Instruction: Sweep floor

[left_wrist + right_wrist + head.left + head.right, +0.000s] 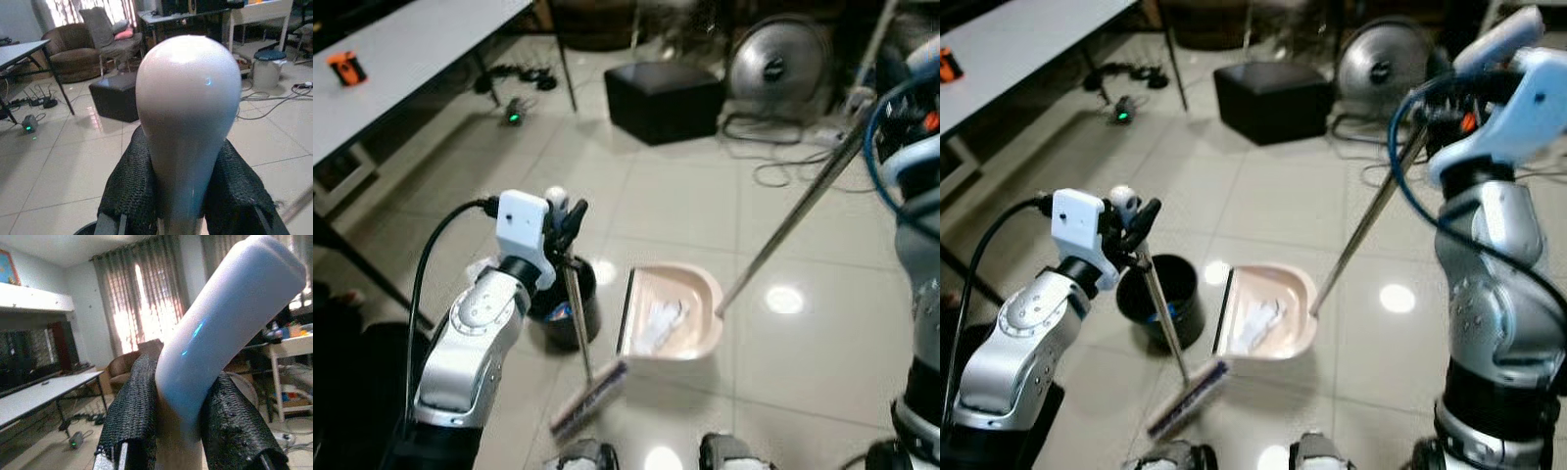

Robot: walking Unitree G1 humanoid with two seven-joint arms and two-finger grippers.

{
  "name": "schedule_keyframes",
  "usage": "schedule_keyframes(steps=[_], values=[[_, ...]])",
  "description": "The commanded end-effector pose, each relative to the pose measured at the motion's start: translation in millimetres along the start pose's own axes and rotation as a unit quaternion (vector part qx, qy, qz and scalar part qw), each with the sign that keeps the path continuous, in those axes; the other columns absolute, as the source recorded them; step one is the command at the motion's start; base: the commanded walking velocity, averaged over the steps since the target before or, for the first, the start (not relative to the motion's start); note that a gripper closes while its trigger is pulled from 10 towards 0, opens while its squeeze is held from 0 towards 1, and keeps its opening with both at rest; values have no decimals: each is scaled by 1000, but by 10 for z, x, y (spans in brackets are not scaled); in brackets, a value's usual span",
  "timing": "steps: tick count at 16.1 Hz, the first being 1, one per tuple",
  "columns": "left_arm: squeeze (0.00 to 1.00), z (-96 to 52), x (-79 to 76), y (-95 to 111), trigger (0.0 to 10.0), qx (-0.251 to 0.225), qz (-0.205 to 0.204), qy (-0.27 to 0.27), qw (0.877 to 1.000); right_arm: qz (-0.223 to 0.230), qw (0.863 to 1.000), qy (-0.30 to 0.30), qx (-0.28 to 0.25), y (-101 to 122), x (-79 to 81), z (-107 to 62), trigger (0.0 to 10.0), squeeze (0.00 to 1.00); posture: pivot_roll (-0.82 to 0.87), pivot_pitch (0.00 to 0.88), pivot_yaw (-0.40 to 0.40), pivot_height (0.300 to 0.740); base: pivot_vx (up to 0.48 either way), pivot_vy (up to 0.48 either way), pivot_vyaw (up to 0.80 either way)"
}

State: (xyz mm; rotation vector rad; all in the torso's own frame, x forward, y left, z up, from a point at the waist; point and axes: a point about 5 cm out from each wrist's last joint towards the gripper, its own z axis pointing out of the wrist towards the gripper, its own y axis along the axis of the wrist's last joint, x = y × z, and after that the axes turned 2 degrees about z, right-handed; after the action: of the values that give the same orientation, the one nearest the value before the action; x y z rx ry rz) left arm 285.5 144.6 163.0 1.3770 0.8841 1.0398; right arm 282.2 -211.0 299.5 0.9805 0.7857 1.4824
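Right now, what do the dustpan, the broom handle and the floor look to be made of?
Dustpan: likely plastic, pale pinkish beige, smooth moulded tray with soft sheen, holding white scraps. Its long pole looks like metal, grey and shiny.
Broom handle: thin silvery rod, probably metal; its rounded white end cap looks like glossy plastic, clamped in the left gripper.
Floor: glazed beige tiles, grout lines and mirror-like light reflections.

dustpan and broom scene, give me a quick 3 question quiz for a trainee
1. True or false: the dustpan already holds white scraps.
2. Which gripper holds the broom? A) left gripper B) right gripper
3. Fill in: the black bin stands on the dustpan's ____ side, as the robot sees it.

Key: 1 true. 2 A; the right gripper holds the dustpan's long handle. 3 left.
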Motion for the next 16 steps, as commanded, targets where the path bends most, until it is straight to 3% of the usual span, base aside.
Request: schedule_keyframes(steps=[1,5,8,13,16], values=[[0,-19,78,82,10000,-20,15,20,999,16,999,13,-29,172,66,15,10000,0,-128,89,112,740,0,0,0],[0,-49,121,93,10000,-24,31,32,999,31,998,29,-36,279,182,121,10000,0,-107,92,91,740,0,0,120],[0,-63,146,110,10000,-23,38,30,999,44,997,43,-41,314,282,175,10000,0,-54,72,96,740,338,0,454],[0,-94,192,84,10000,-18,47,41,998,63,996,45,-41,282,339,203,10000,0,-47,74,93,740,373,0,0],[0,-108,212,62,10000,-14,52,47,997,63,997,30,-36,224,280,163,10000,0,-43,74,92,740,382,0,0]])
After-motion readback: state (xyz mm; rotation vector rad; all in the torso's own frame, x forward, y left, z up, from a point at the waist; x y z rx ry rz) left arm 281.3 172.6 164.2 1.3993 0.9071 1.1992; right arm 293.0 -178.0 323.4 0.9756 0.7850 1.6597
